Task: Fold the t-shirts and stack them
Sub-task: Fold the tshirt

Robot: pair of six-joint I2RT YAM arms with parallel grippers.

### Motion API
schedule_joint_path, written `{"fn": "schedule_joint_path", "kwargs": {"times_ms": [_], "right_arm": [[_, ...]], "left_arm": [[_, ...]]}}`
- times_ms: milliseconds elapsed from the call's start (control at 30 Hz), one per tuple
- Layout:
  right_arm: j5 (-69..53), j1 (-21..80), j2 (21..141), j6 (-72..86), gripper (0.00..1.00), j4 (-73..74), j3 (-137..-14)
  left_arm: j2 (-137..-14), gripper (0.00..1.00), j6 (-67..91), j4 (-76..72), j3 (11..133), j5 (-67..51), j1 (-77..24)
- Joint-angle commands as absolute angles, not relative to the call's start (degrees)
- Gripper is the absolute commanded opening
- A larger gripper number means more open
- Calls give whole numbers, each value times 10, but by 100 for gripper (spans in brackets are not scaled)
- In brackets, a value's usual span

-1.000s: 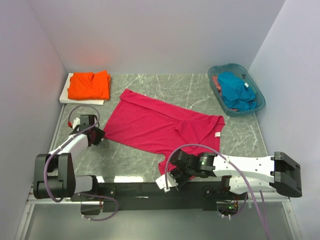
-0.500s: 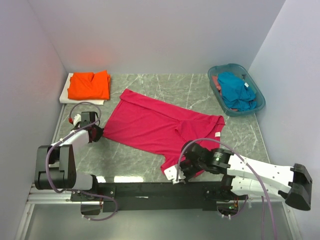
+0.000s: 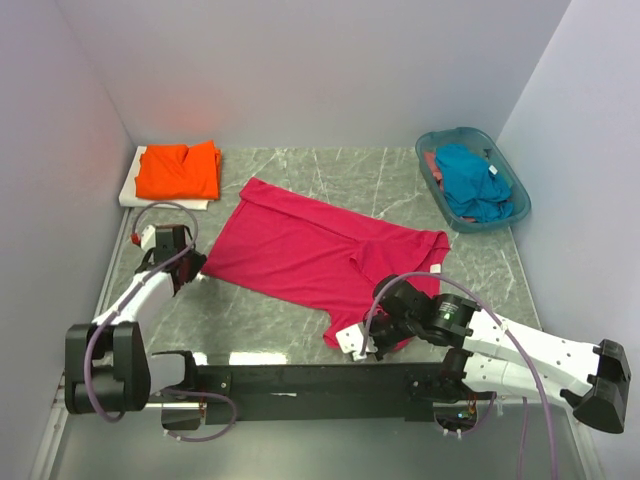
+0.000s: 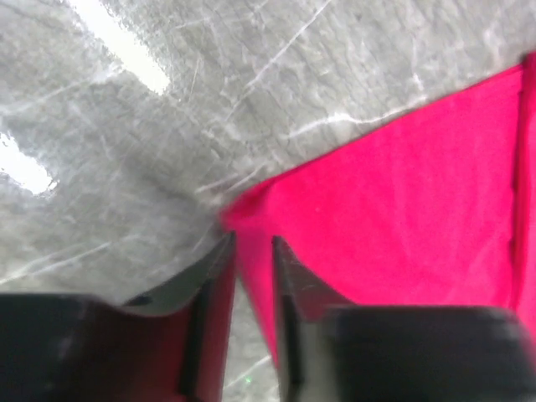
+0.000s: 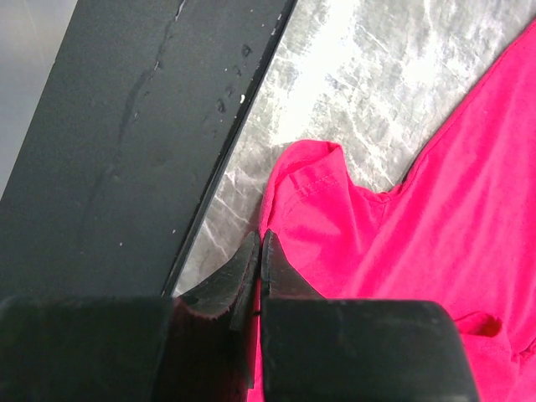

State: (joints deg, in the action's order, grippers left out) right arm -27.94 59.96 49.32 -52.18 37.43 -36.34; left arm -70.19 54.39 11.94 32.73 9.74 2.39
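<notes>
The magenta t-shirt (image 3: 320, 255) lies spread flat in the middle of the surface (image 3: 250, 320), its long axis running from the upper left of the top view down to the lower right. The left pincer (image 3: 190, 268) sits at the shirt's left corner, jaws slightly spread, with the corner of cloth lying in the gap rather than clamped. The right pincer (image 3: 358, 345) is at the lower sleeve, near the bottom centre, jaws pressed together on the sleeve's edge and apparently nipping it. Each arm therefore stands at its own end of the cloth, and the shirt stretches up and to the right from the left pincer. The orange t-shirt (image 3: 180, 170) rests folded at the upper left. The teal t-shirt (image 3: 470, 180) lies in the basket (image 3: 520, 205) at the upper right.
</notes>
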Motion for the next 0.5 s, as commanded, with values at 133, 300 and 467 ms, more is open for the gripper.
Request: {"fn": "schedule_joint_path", "kwargs": {"times_ms": [133, 300, 467], "right_arm": [[-302, 587, 481, -520, 0, 374, -380], [-306, 583, 479, -519, 0, 373, -378], [-313, 576, 480, -519, 0, 374, -376]], "left_arm": [[-659, 45, 539, 134, 297, 95, 25], [-682, 44, 540, 128, 298, 98, 25], [-748, 43, 537, 98, 313, 106, 25]]}}
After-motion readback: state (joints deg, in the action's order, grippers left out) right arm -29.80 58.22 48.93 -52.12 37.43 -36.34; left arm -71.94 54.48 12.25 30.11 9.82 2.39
